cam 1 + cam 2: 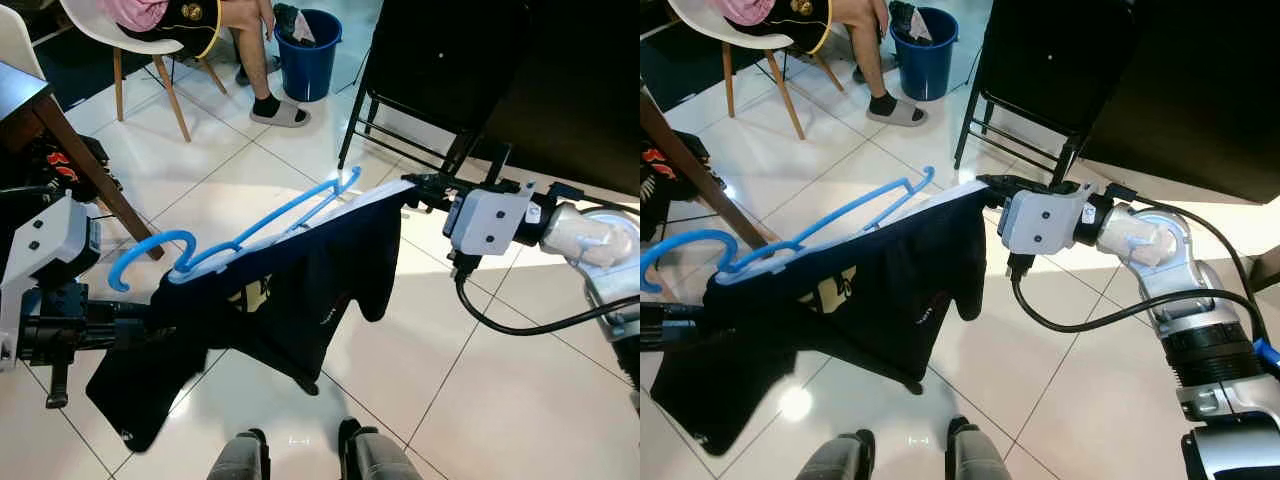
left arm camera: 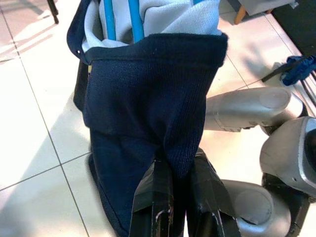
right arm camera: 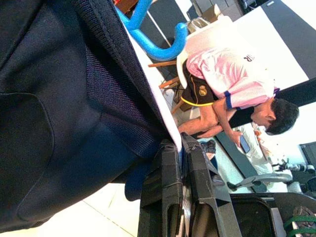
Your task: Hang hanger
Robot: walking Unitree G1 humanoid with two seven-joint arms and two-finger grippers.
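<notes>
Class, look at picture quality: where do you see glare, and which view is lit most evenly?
Right eye view: a bright spot of glare on the glossy white tiled floor below the dark navy knitted garment. Left eye view: sunlit tiles wash out near the blue plastic hanger. Left wrist view: evenly lit, knit texture sharp above the left pincer.

Glossy plastic hanger (image 1: 240,235), matt knit garment (image 1: 290,290)

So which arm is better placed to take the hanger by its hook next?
Probably left. The left gripper grips the shirt at the end where the hook of the hanger curls. The right gripper clamps the far end, away from it.
</notes>
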